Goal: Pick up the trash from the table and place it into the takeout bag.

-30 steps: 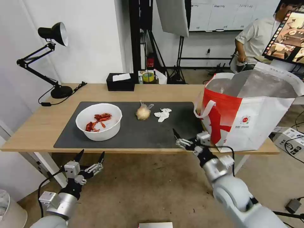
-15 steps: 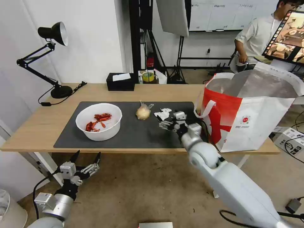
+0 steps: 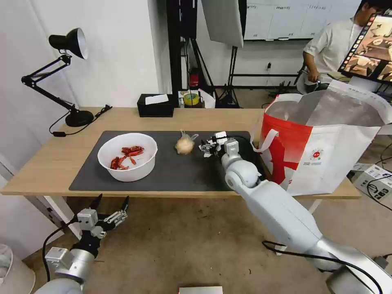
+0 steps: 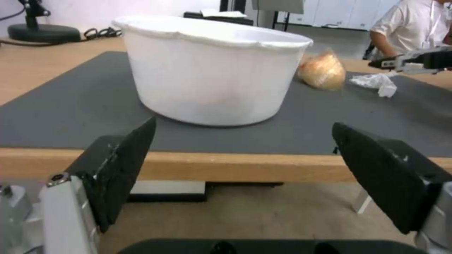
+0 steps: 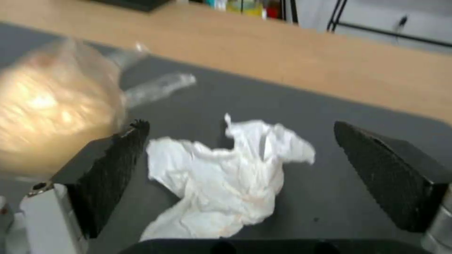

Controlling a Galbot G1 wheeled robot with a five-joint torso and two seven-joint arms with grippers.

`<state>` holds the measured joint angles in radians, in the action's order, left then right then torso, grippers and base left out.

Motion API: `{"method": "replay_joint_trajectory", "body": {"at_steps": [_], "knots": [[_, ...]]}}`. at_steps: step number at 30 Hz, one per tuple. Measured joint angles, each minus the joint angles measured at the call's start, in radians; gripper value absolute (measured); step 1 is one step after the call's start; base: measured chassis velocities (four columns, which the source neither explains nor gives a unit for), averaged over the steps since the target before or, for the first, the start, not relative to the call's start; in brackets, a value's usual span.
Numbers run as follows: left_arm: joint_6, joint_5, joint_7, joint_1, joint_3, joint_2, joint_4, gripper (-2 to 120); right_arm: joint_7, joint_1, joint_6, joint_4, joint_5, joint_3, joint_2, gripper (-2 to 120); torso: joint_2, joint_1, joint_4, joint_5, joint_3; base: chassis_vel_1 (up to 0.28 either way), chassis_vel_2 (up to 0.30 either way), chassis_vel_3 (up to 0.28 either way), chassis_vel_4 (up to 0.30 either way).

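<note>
At the middle of the head view we see our right gripper (image 3: 208,147) with its fingers spread wide around the crumpled white tissue (image 5: 226,183), which lies on the grey mat (image 3: 171,171) of the counter (image 3: 49,163). The takeout bag (image 3: 326,151) stands at the right. Our left gripper (image 3: 110,206) waits spread at the lower left, below the counter edge.

White bowl (image 3: 128,156) of red shells (image 3: 124,156), white tissue (image 5: 226,180), dark grey mat (image 3: 179,171).
</note>
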<state>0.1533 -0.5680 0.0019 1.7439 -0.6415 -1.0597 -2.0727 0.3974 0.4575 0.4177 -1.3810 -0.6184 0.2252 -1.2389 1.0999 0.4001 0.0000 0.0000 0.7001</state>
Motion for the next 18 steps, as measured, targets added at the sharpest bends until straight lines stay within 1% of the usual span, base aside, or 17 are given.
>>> {"method": "replay_joint_trajectory", "body": {"at_steps": [3, 7, 11, 18], "knots": [[0.000, 0.002, 0.001, 0.007, 0.000, -0.002, 0.002, 100, 0.011, -0.018, 0.014, 0.058, -0.002, 0.003, -0.034, 100, 0.000, 0.000, 0.0001, -0.0001, 0.000, 0.000, 0.000, 0.000, 0.000], [0.001, 0.002, 0.001, 0.007, -0.001, -0.001, 0.002, 100, 0.020, -0.030, 0.021, 0.101, -0.003, 0.003, -0.063, 100, 0.000, 0.000, 0.0001, -0.0001, 0.000, 0.000, 0.000, 0.000, 0.000], [0.001, 0.002, 0.001, 0.007, -0.001, -0.001, 0.002, 100, 0.028, -0.035, 0.028, 0.120, -0.003, 0.001, -0.078, 100, 0.000, 0.000, 0.0001, -0.0001, 0.000, 0.000, 0.000, 0.000, 0.000], [0.002, 0.002, 0.002, 0.006, 0.001, -0.002, 0.005, 100, 0.032, -0.036, 0.039, 0.130, -0.019, -0.005, -0.081, 100, 0.000, 0.000, 0.0000, 0.0000, 0.000, 0.000, 0.000, 0.000, 0.000]]}}
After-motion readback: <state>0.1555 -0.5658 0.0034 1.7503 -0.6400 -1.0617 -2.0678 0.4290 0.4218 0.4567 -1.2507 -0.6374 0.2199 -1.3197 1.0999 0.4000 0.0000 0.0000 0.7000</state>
